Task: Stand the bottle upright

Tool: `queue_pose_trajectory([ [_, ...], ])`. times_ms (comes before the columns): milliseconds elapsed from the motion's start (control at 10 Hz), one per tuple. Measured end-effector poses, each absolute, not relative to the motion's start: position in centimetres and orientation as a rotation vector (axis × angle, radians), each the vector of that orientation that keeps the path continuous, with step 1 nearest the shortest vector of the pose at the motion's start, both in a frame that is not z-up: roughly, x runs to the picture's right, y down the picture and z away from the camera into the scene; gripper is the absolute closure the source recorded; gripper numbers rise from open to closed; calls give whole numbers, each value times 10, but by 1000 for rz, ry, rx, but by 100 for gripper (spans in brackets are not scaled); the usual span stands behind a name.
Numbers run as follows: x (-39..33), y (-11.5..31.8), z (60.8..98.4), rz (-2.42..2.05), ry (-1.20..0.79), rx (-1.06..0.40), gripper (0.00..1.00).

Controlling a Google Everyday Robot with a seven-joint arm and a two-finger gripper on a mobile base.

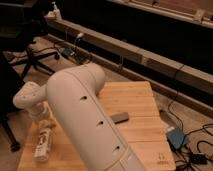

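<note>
Item: one bottle [44, 146], lying on its side near the left front corner of one wooden bench [135, 100]. One gripper [45, 119] is hanging just over the bottle's far end, partly hidden by one white arm [85, 120]; whether it is open or gripping cannot be told. One dark flat piece [120, 117] is lying mid-bench.

Whitish tool [44, 119] above clear dark-printed bottle [43, 144], tan wood-grain table [145, 107], cream arm [85, 117]
</note>
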State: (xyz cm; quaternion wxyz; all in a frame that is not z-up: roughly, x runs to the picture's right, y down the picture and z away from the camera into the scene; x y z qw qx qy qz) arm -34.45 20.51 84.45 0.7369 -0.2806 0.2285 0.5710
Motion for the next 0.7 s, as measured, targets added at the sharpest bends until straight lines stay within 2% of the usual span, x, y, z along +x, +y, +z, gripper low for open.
queue_pose_trajectory([
  [100, -345, 205, 845, 1251, 503, -617, 36],
  [400, -345, 206, 846, 1242, 504, -622, 58],
  [700, -342, 205, 847, 1241, 507, -622, 61],
])
